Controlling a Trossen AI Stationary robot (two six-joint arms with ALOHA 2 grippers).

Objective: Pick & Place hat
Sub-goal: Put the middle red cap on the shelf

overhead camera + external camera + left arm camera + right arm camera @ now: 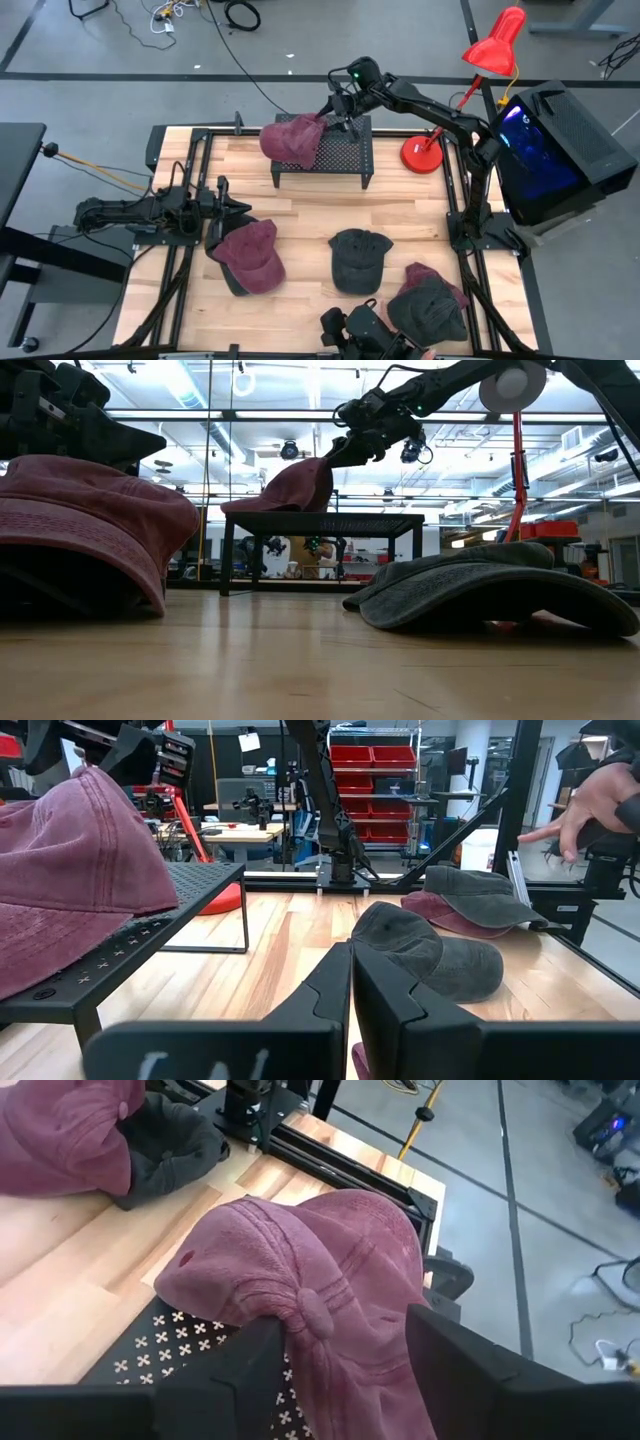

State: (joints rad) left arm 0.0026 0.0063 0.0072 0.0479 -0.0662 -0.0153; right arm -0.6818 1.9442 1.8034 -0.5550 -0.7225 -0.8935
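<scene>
A maroon hat [293, 138] sits on the black perforated stand [345, 152] at the table's far side, and my right gripper [330, 115] is half open around it. In the low view this maroon hat [290, 488] tilts up toward that gripper [335, 455]. My left gripper [238, 208] is shut at the table's left, just beside a second maroon hat [252, 257] that lies on a dark grey one; it touches nothing. A dark grey hat [358, 258] lies mid-table. My right gripper stands open about the maroon hat's crown by the top button [315, 1315], cloth bunched between the two fingers [250, 1370]. It comes from above, slanting in from the table's right. The hat's brim side [250, 505] rests on the stand; the side by the gripper is raised.
A dark grey hat stacked on a maroon one [430, 305] lies near the right front corner. A red desk lamp [425, 152] stands right of the stand. A black frame rail [465, 200] borders the table. A person's hand [585, 810] shows at the front edge.
</scene>
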